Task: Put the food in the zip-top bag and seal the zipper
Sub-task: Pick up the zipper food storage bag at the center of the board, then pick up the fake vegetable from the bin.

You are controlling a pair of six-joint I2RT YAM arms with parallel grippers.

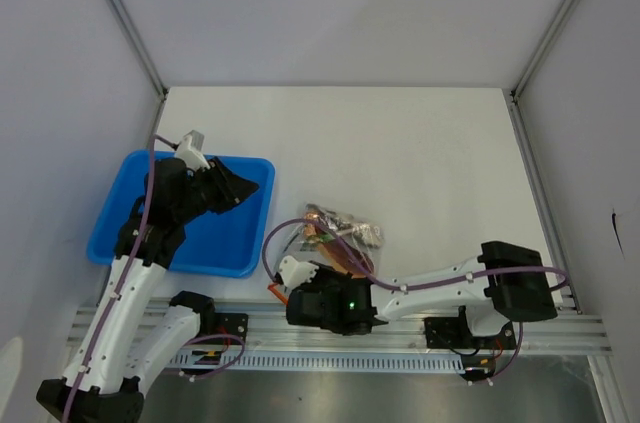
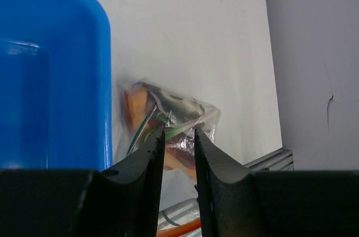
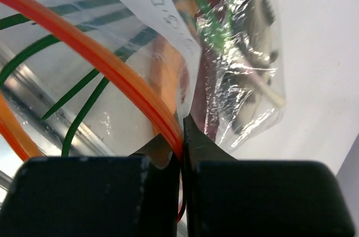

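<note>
Pinching the zipper [image 3: 106, 66] by the table's [image 1: 420, 163] near edge, right hand [image 3: 183, 122] clamps; left hand [image 2: 178, 130] hangs parted, empty.

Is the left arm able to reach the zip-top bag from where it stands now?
Probably yes. The left gripper hangs over the blue tray, jaws slightly apart and empty; the zip-top bag lies just past the tray's rim with nothing between. The right gripper pinches the zipper.

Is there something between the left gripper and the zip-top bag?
Nothing visible. The left gripper looks straight at the zip-top bag across the table; the blue tray lies to its side. The right gripper pinches the zipper.
</note>
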